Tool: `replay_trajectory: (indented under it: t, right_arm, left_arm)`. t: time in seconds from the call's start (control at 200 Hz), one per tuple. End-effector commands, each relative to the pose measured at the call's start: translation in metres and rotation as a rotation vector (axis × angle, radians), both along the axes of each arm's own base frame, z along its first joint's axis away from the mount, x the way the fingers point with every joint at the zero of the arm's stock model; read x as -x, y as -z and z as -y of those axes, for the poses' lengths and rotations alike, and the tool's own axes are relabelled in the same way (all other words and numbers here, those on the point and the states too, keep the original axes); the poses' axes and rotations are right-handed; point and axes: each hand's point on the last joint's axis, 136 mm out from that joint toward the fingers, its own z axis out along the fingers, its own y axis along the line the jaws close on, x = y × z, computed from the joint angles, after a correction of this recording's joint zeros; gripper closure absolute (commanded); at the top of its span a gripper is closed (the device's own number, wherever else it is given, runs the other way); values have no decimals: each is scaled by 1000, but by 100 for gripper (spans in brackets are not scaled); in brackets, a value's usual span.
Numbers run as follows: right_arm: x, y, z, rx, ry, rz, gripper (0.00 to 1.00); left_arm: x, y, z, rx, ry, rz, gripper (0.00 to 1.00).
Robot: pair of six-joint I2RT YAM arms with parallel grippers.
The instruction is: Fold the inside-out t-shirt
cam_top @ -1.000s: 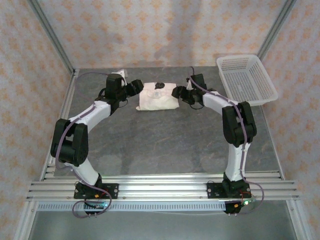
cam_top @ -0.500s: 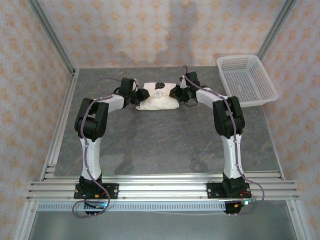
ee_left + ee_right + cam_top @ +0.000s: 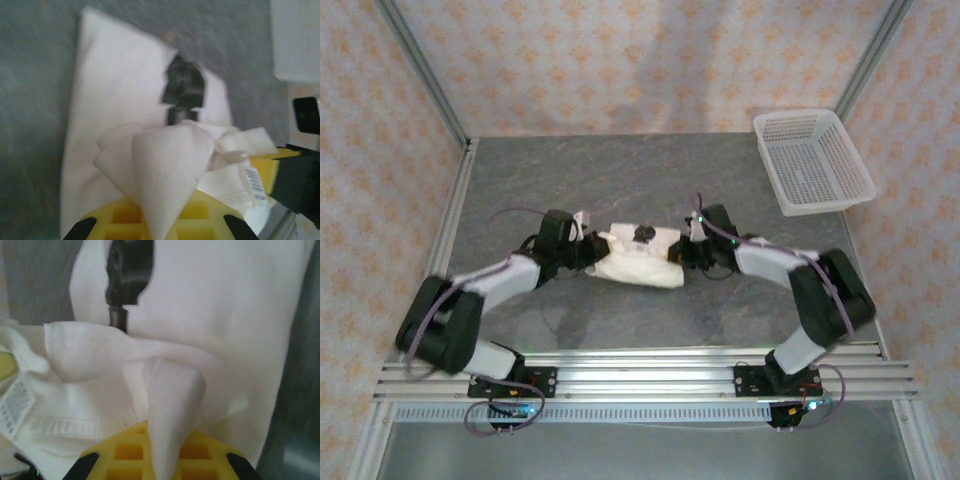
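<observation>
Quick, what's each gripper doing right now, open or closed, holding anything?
Left gripper: closed, pinching the t-shirt.
Right gripper: closed, pinching the same t-shirt.

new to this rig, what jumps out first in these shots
A bunched white t-shirt lies mid-table between the left arm and right arm, each one's jaws pinching a peak of its cloth in the wrist views. A small black print shows on it, and a white mesh basket stands at the far right corner.
</observation>
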Motion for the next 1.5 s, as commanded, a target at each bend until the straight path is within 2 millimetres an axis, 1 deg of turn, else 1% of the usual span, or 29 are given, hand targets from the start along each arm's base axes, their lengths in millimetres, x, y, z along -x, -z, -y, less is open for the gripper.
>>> replay_trajectory:
  t: [0.0, 0.045, 0.09, 0.105, 0.115, 0.135, 0.2, 0.23, 0.245, 0.33, 0.38, 0.465, 0.535, 0.6, 0.691, 0.716, 0.786, 0.821, 0.876, 0.961, 1.071, 1.116, 1.151, 1.191, 1.271, 1.346, 1.416, 1.456, 1.496]
  right_arm:
    - [16, -23, 11, 22, 68, 105, 100]
    - [19, -36, 15, 21, 90, 142, 100]
    - [15, -50, 21, 25, 123, 187, 100]
    - [13, -51, 23, 35, 133, 195, 100]
    - [11, -59, 24, 27, 142, 218, 100]
    - [8, -67, 25, 27, 154, 244, 100]
    - [-7, -81, 28, 52, 186, 305, 100]
    - [-15, -87, 30, 70, 209, 330, 100]
    - [-20, -83, 31, 91, 217, 328, 100]
    - [-48, -75, 35, 154, 275, 343, 100]
    - [-65, -69, 34, 169, 283, 335, 100]
    - [-94, -50, 36, 230, 303, 309, 100]
    - [-111, -34, 37, 235, 311, 276, 100]
    - [-124, -16, 36, 239, 309, 246, 100]
    - [-136, 5, 32, 248, 272, 209, 100]
    - [-138, 11, 30, 254, 262, 196, 100]
    - [-139, 25, 24, 256, 230, 160, 100]
    - [-138, 29, 23, 251, 222, 146, 100]
    - [-136, 30, 19, 229, 213, 141, 99]
    - [-132, 14, 16, 185, 207, 164, 97]
    - [-127, -16, 17, 164, 200, 212, 96]
    - [-123, -27, 17, 161, 193, 228, 96]
    - [-119, -33, 17, 155, 186, 233, 96]
    - [-113, -33, 17, 154, 177, 227, 96]
    - [-101, -25, 17, 163, 156, 200, 96]
    - [-89, -8, 20, 194, 131, 155, 96]
    - [-83, 3, 22, 212, 116, 128, 95]
    - [-82, 8, 23, 220, 115, 119, 95]
    - [-84, 12, 23, 229, 117, 119, 95]
  left_arm:
    - [42, 0, -13, -101, -36, -5, 100]
    - [47, -7, -19, -112, -59, 18, 100]
    - [46, -17, -25, -129, -82, 55, 100]
    - [44, -20, -27, -137, -92, 68, 100]
    - [42, -23, -28, -141, -97, 78, 100]
    - [40, -27, -29, -150, -105, 94, 100]
    - [26, -36, -31, -192, -117, 133, 100]
    - [18, -36, -32, -223, -128, 134, 100]
    - [13, -36, -33, -237, -137, 138, 100]
    - [-14, -30, -37, -308, -190, 143, 100]
    - [-31, -26, -37, -332, -217, 157, 100]
    - [-59, -14, -35, -339, -244, 149, 100]
    - [-79, -1, -33, -350, -258, 122, 100]
    - [-91, 16, -37, -365, -279, 97, 100]
    - [-97, 41, -48, -370, -330, 51, 100]
    - [-96, 49, -52, -375, -344, 34, 100]
    - [-92, 60, -55, -356, -354, 9, 100]
    - [-90, 61, -52, -337, -346, 11, 100]
    - [-84, 59, -46, -298, -321, 15, 100]
    - [-74, 41, -39, -266, -291, 61, 100]
    - [-60, 3, -32, -224, -273, 128, 100]
    - [-53, -9, -30, -213, -267, 143, 100]
    - [-47, -16, -28, -210, -262, 149, 100]
    - [-39, -20, -27, -219, -255, 150, 100]
    - [-23, -11, -30, -254, -268, 105, 100]
    - [-8, 11, -36, -265, -299, 31, 100]
    - [4, 31, -40, -270, -313, 3, 100]
    - [7, 38, -45, -292, -318, -2, 100]
    - [6, 39, -52, -342, -321, 6, 100]
